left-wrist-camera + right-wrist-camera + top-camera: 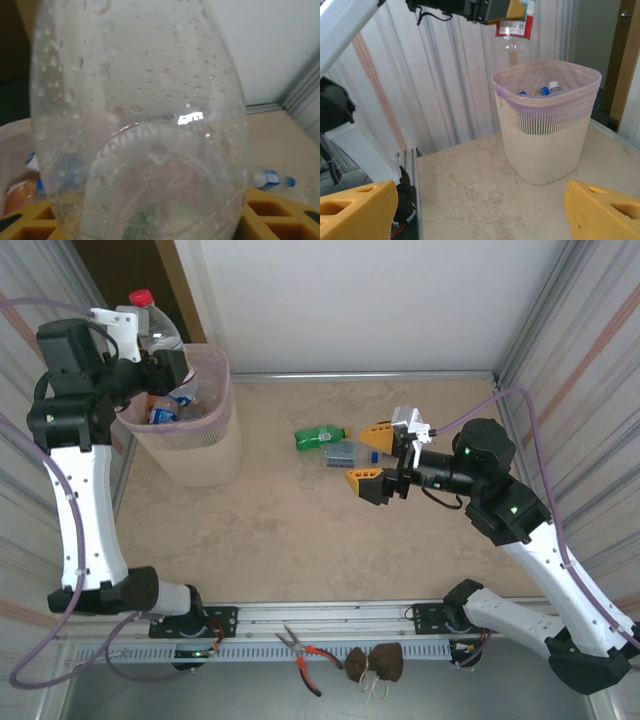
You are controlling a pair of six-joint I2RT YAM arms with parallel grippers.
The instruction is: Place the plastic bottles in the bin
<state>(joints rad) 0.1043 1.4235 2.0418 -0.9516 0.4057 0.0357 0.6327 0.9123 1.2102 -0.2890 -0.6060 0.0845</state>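
**A:** Where's the bin?

**B:** Top view: pink bin sits at 10 o'clock on the table, w/ several bottles inside. L gripper hangs over it, jaws clamped round a clear bottle w/ red cap, red label and droplets inside.

**A:** And the R gripper?

**B:** R gripper is mid-table, yellow jaws wide, nothing in them. Green bottle lies on its side at its 10 o'clock, w/ a blue-label bottle just beside it.

**A:** How'll they handle?

**B:** Prob. empty, so light. Thin walls that dent, smooth so slippery. Best taken across mid-body, approx. at the label.

**A:** Any text?

**B:** Labels are too small and blurred. No brand readable.
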